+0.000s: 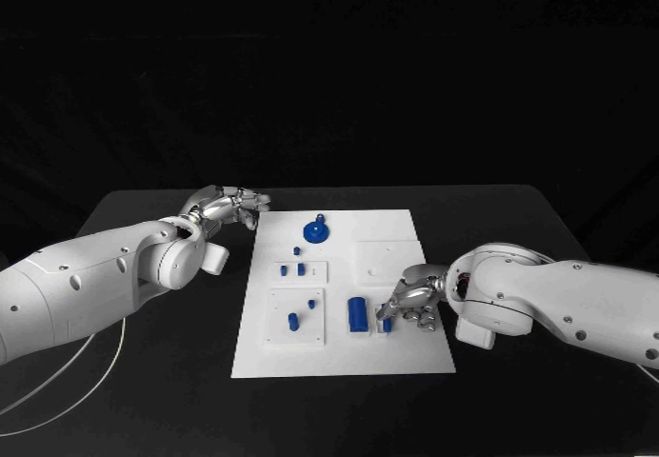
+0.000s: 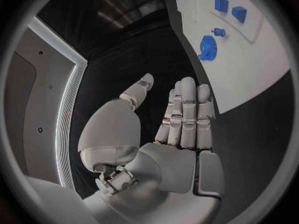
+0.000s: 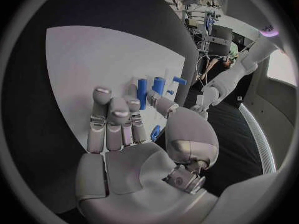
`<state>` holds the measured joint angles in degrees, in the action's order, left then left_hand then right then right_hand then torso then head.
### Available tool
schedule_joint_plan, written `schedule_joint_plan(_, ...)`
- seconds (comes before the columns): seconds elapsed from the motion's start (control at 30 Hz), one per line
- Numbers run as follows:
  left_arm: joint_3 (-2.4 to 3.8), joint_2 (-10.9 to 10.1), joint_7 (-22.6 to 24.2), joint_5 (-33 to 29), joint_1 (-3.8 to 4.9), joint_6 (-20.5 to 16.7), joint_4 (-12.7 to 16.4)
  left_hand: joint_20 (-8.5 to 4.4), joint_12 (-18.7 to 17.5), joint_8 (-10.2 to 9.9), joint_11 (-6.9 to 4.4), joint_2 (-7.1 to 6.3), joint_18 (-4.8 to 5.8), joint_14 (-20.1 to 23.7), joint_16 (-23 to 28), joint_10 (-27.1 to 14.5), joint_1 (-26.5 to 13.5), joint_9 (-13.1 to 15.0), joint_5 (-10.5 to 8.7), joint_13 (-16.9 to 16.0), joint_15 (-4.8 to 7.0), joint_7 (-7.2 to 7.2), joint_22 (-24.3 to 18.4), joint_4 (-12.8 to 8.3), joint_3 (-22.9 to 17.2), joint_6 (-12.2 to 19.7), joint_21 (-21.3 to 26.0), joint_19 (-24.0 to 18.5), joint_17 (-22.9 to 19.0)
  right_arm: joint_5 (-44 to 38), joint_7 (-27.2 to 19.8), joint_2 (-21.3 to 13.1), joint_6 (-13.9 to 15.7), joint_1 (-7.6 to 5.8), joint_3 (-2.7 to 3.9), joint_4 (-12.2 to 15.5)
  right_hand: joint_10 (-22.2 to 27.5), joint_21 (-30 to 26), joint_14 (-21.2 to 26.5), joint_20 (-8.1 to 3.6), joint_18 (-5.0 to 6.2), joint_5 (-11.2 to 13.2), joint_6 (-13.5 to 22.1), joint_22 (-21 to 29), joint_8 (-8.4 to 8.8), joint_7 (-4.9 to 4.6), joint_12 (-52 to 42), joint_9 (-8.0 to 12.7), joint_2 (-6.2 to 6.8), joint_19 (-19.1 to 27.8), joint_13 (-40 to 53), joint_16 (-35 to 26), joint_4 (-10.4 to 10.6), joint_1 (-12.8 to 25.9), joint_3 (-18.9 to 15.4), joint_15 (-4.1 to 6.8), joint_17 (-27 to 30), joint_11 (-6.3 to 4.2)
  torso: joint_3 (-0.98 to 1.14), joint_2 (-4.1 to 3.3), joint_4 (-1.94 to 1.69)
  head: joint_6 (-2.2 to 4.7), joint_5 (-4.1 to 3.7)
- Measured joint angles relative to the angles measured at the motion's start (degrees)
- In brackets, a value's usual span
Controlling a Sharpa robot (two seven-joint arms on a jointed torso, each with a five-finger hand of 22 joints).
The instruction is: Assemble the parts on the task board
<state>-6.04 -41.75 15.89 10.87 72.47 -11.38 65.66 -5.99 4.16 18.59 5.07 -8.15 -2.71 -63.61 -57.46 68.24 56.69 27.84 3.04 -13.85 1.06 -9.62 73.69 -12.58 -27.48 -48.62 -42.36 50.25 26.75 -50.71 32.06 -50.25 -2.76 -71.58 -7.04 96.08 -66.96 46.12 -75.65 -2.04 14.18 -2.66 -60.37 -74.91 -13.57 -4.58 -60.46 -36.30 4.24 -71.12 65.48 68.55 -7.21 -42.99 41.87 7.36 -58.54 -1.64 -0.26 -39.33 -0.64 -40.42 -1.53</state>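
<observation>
The white task board (image 1: 398,238) lies in the middle of the black table. On it are a blue gear-like part (image 1: 317,231), two small blue blocks (image 1: 292,270), two blue pegs (image 1: 294,321) in a near panel, and a blue cylinder (image 1: 358,314). My right hand (image 1: 409,303) hovers over the board's near right part, fingers apart, just right of the cylinder (image 3: 142,92). A small blue piece (image 1: 386,325) lies under its fingers and shows between fingers and thumb (image 3: 156,132). My left hand (image 1: 227,205) is off the board's far left corner, fingers straight, holding nothing (image 2: 181,124).
Raised white panels sit on the board, one at its far right (image 1: 382,259). Black table surrounds the board on all sides. The gear (image 2: 207,46) and the two blocks (image 2: 229,8) lie ahead of the left hand on the board (image 2: 249,74).
</observation>
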Motion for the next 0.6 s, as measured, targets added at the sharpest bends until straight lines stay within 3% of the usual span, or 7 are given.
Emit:
schedule_joint_plan(0.4, 0.0, -0.04, -0.09, 0.06, 0.0, 0.08, -0.02, -0.13, 0.0, 0.0, -0.01, 0.0, 0.0, 0.0, 0.0, 0.0, 0.0, 0.0, 0.0, -0.05, 0.0, 0.0, -0.01, 0.29, -0.02, 0.0, 0.0, 0.14, 0.05, -0.04, 0.24, 0.55, -0.01, 0.04, -0.02, -0.08, 0.0, 0.0, 0.0, 0.0, 0.0, 0.0, -0.07, 0.0, -0.01, 0.08, 0.0, -0.04, 0.44, 0.0, 0.0, 0.2, 0.31, 0.61, -0.32, 0.0, -0.05, 0.0, -0.04, 0.0, -0.05, -0.01, 0.26)
schedule_joint_plan(0.6, 0.0, -0.06, -0.13, 0.11, 0.03, 0.1, -0.01, -0.13, 0.0, 0.0, -0.02, 0.0, 0.0, 0.0, 0.0, 0.01, 0.0, -0.01, 0.0, -0.04, 0.0, 0.0, 0.04, 0.29, -0.02, 0.0, 0.0, 0.14, 0.05, -0.04, 0.27, 0.62, -0.04, 0.04, -0.02, -0.12, 0.0, 0.0, 0.04, 0.0, 0.0, 0.0, -0.07, 0.0, -0.04, 0.09, 0.0, -0.08, 1.63, 0.0, 0.07, 0.2, -0.39, 1.8, -2.08, 0.04, -0.05, 0.0, -0.07, 0.0, -0.05, -0.13, 0.49)
